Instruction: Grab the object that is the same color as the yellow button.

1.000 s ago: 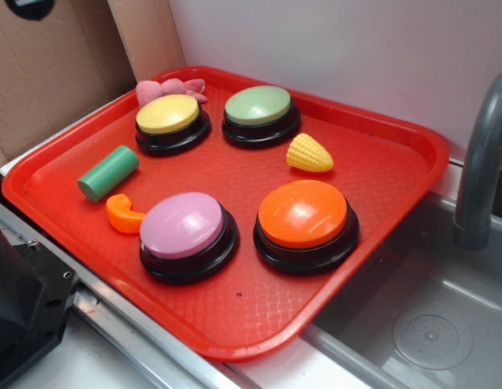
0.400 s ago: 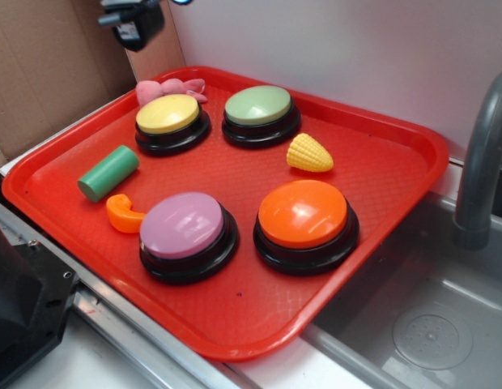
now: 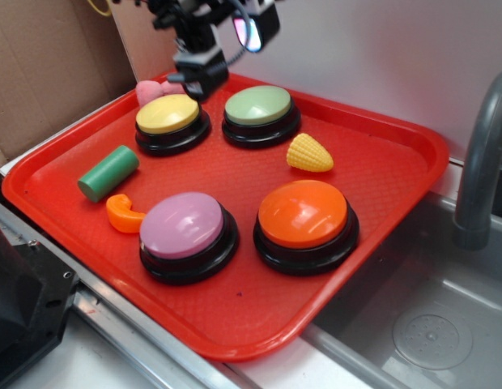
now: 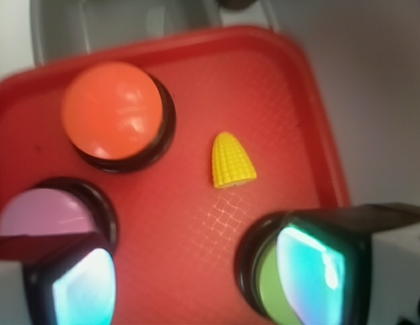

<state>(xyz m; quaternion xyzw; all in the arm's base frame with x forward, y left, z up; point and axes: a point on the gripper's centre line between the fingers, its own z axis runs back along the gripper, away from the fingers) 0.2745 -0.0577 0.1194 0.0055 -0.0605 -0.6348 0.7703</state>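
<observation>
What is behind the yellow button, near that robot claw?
Behind the yellow button a pink soft toy peeks out on the red tray. The gripper hangs in front of it, covering part of it, so its shape is unclear.

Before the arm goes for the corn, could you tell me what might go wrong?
The tool hangs over the yellow button, away from the toy corn. The corn lies close between the green button and orange button, so a finger might clip either. Its tapered, bumpy shape could slip.

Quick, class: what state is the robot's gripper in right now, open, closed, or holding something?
Gripper: open and empty, fingers spread apart above the tray; the toy corn lies untouched.
</observation>
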